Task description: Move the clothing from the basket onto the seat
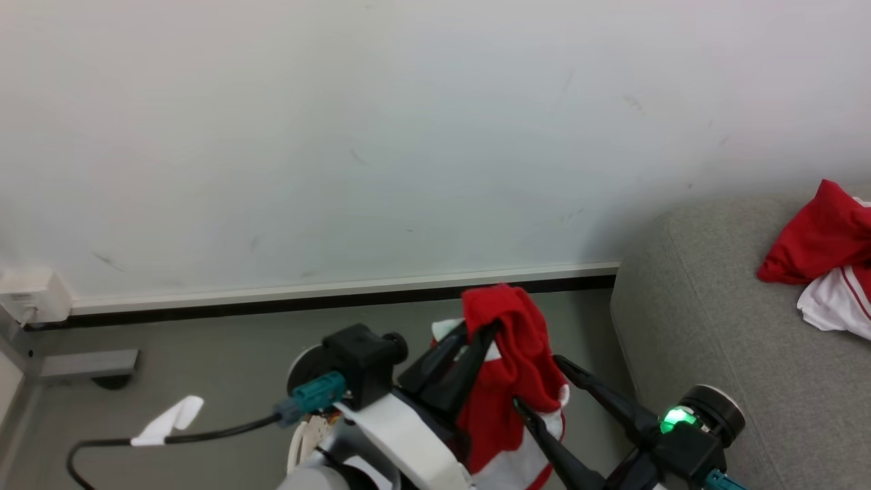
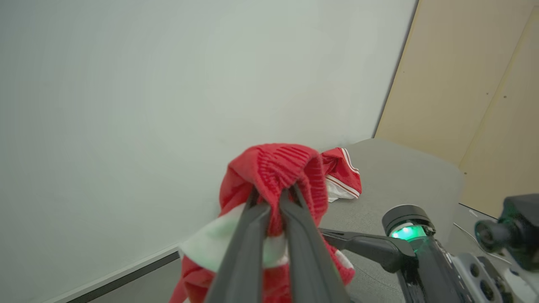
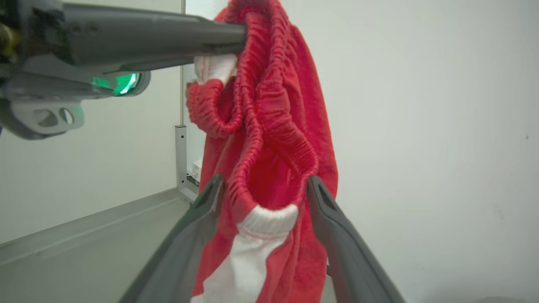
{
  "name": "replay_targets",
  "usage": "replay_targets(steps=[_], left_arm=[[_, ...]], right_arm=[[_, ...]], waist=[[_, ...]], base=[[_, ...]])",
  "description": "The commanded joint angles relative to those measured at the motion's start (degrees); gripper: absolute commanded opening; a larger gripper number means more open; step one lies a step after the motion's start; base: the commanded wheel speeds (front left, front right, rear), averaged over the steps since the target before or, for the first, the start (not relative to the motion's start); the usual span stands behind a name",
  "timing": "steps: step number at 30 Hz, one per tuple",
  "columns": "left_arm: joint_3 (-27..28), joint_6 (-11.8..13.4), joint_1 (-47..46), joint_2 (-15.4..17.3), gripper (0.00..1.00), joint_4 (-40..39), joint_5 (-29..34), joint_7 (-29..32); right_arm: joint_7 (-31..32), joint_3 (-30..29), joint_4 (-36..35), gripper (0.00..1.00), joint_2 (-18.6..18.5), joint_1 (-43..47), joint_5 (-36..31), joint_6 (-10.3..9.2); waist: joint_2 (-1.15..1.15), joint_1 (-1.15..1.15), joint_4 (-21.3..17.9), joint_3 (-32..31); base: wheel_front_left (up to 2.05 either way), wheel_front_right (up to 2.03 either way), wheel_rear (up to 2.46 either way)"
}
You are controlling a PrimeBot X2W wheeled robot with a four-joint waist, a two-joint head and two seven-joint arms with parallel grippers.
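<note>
We see the left gripper (image 1: 480,333) raised in front of the pale wall (image 1: 408,136), its two dark fingers pressed together on a red garment (image 1: 512,354) with an elastic, gathered band and white trim. In the left wrist view the left gripper (image 2: 271,198) pinches a fold near the top of the red garment (image 2: 273,166), and the rest of the cloth hangs down below the fingers. The right gripper (image 1: 537,380) sits just beside it, lower and to the right, with its jaws spread wide. In the right wrist view the right gripper (image 3: 265,182) has the hanging red garment (image 3: 273,126) between its open fingers, one finger on each side of the gathered band, but it does not clamp the cloth. The garment hangs above the grey floor (image 1: 204,367), clear of the sofa (image 1: 708,327), which stands just to the right against the wall. A second garment (image 1: 820,238), red with a white striped part, lies crumpled on the sofa, well apart from the grippers. A black cable (image 1: 204,433) with a white tag hangs from the left gripper's camera at the lower left.
</note>
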Motion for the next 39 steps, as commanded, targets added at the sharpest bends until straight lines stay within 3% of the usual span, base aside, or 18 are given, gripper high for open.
replay_targets(steps=[1, 15, 16, 17, 18, 19, 24, 25, 26, 27, 28, 39], left_arm=[[-0.4, -0.3, -0.5, -0.1, 0.00, 0.1, 0.0, 0.0], [-5.2, -1.7, 0.9, -2.3, 0.00, -0.9, -2.7, 1.5], [-5.4, -1.8, 1.0, -2.4, 0.00, -0.9, -2.7, 1.6], [-5.6, -1.8, 1.1, -2.5, 0.00, -0.8, -2.9, 1.7], [-5.7, -1.8, 1.2, -2.6, 0.00, -0.6, -3.2, 1.6], [-5.8, -1.8, 1.2, -2.6, 0.00, -0.4, -3.2, 1.5], [-5.9, -1.5, 1.5, -2.6, 0.00, 0.7, -3.6, 1.1], [-5.7, -1.4, 1.5, -2.5, 0.05, 1.0, -3.5, 0.8], [-5.6, -1.3, 1.5, -2.4, 0.31, 1.3, -3.3, 0.5], [-5.6, -1.3, 1.5, -2.2, 0.73, 1.5, -3.1, 0.3], [-5.6, -1.3, 1.5, -2.0, 1.00, 1.8, -2.8, -0.1], [-7.3, -2.4, 2.0, -0.9, 1.00, 6.7, 0.8, -5.5]], right_arm=[[-0.6, 0.0, 0.4, 1.00, 0.2, -0.9, -0.2, -0.15], [-2.5, -1.6, 3.5, 1.00, 3.5, -2.3, -3.1, -0.15], [-2.5, -1.8, 3.6, 0.91, 3.8, -2.4, -3.1, -0.15], [-2.6, -2.2, 3.7, 0.44, 4.1, -2.5, -3.2, -0.15], [-2.8, -2.6, 3.8, 0.17, 4.5, -2.6, -3.2, -0.15], [-3.0, -2.7, 3.9, 0.00, 4.8, -2.7, -3.3, -0.15], [-3.6, -4.2, 3.5, 0.00, 4.8, -2.4, -3.3, -0.15], [-3.7, -4.6, 3.4, 0.00, 4.8, -2.1, -3.2, -0.15], [-3.6, -5.0, 3.3, 0.00, 4.6, -1.8, -3.2, -0.15], [-3.6, -5.5, 3.2, 0.00, 4.4, -1.4, -3.1, -0.15], [-3.7, -6.0, 3.1, 0.00, 4.3, -1.1, -2.9, -0.15], [-4.0, -14.0, 1.4, 0.00, 1.5, 2.6, -2.8, -0.15]], waist=[[0.00, 0.00, -0.1, 0.0], [0.00, 0.00, -0.9, 0.0], [0.00, 0.00, -0.9, 0.1], [0.00, 0.00, -1.0, 0.1], [0.00, 0.00, -1.1, 0.1], [0.00, 0.00, -1.1, 0.2], [0.00, 0.00, -1.9, 0.4], [0.00, 0.00, -2.1, 0.5], [0.00, 0.00, -2.4, 0.6], [0.00, 0.00, -2.6, 0.7], [0.00, 0.00, -3.0, 0.8], [0.00, 0.00, -11.0, 2.5]], base=[[0.00, 0.00, 0.00], [0.00, 0.00, 0.00], [0.00, 0.00, 0.00], [0.00, 0.00, 0.00], [0.00, 0.00, 0.00], [0.00, 0.00, 0.00], [0.00, 0.00, 0.00], [0.00, 0.00, 0.00], [0.00, 0.00, 0.00], [0.00, 0.00, 0.00], [0.00, 0.00, 0.00], [0.00, 0.00, 0.00]])
